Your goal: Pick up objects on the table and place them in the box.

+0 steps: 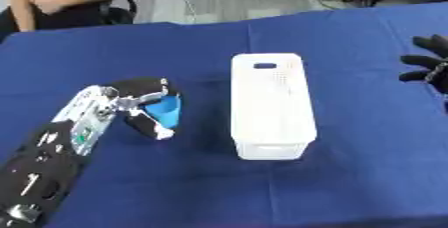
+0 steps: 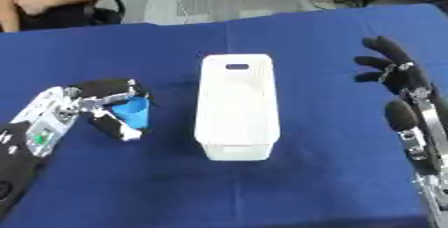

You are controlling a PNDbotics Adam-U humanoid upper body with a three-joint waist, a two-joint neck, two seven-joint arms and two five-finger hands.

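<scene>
One blue rounded object [image 1: 164, 110] sits inside the curled fingers of the left hand [image 1: 144, 103], left of the long white plastic box [image 1: 268, 107] on the blue cloth table [image 1: 350, 172]. Right eye view: the right hand [image 2: 395, 74] hovers with fingers spread, holding nothing, right of the box.

The white box [image 1: 269, 106] stands lengthwise in the middle of the blue tabletop [image 1: 350, 172], its open top uncovered, so a hand could come down into it from above. To its left a strip of bare cloth separates it from the left hand [image 1: 144, 103], whose fingers [image 1: 154, 127] curl round a blue object [image 1: 166, 110]. To its right a wider bare stretch runs to the open right hand [image 2: 398, 74] near the tabletop's right edge.
</scene>
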